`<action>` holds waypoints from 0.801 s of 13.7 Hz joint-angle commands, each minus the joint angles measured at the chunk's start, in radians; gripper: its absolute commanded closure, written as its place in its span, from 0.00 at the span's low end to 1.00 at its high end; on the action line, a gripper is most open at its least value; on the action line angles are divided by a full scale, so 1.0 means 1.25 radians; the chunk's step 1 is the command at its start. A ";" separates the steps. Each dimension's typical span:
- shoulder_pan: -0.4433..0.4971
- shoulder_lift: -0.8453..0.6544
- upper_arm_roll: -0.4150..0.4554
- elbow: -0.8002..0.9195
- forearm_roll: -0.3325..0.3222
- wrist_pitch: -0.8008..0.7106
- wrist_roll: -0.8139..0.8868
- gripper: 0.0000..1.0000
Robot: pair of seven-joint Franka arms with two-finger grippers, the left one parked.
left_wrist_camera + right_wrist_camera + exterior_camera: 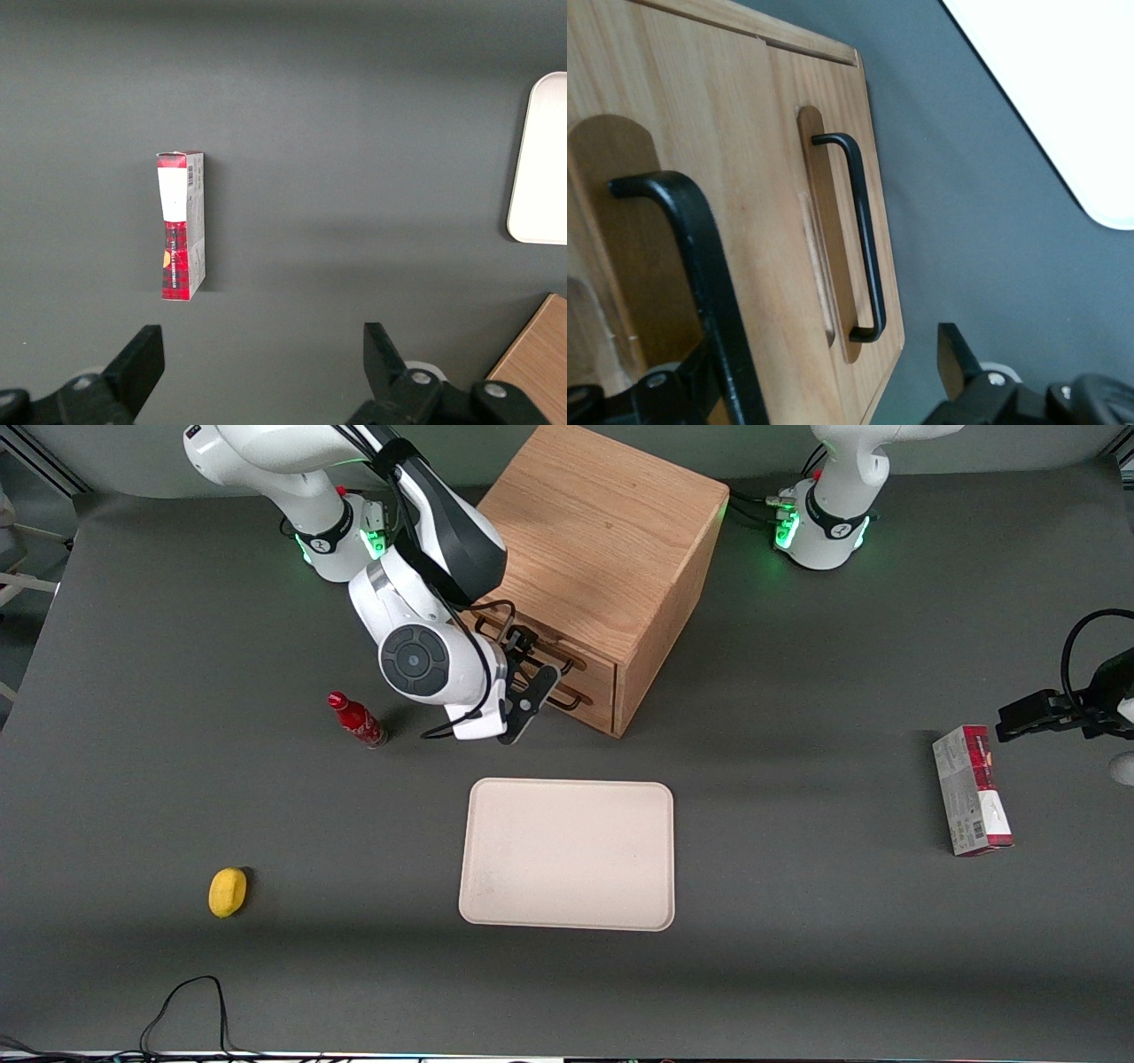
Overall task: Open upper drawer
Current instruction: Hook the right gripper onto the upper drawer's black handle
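— What lies toward the working arm's end of the dark grey table (797, 957)?

— A small yellow lemon-like fruit (228, 892), near the front camera. Farther from the camera than it lies a red bottle with a red cap (356, 720), tilted on the table.

— And the right arm's gripper (523, 651)?

— It hangs just beside the bottle, right in front of the cube-shaped oak cabinet (602, 540). Its black fingers (957, 354) are spread wide, gripping nothing. The upper drawer's black metal bar handle (700, 257) runs between them, close to one finger. I cannot tell whether they touch.

— Where is the upper drawer (589, 657) itself?

— In the cabinet's front, just under the top panel, above the lower drawer (788, 177). Its front (700, 106) sits flush with the lower one, so it is shut. The lower drawer's thin black handle (864, 239) is apart from the gripper.

— What comes next?

— A cream rectangular tray with rounded corners (567, 855), nearer the camera than the cabinet. Toward the parked arm's end lies a red and grey carton (972, 790), flat on the table, well apart from the tray.
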 commanded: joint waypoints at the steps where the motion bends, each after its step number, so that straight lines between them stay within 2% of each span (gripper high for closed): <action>1: 0.005 -0.008 -0.010 -0.017 -0.009 0.027 -0.039 0.00; 11: -0.002 0.021 -0.015 0.028 -0.026 0.044 -0.029 0.00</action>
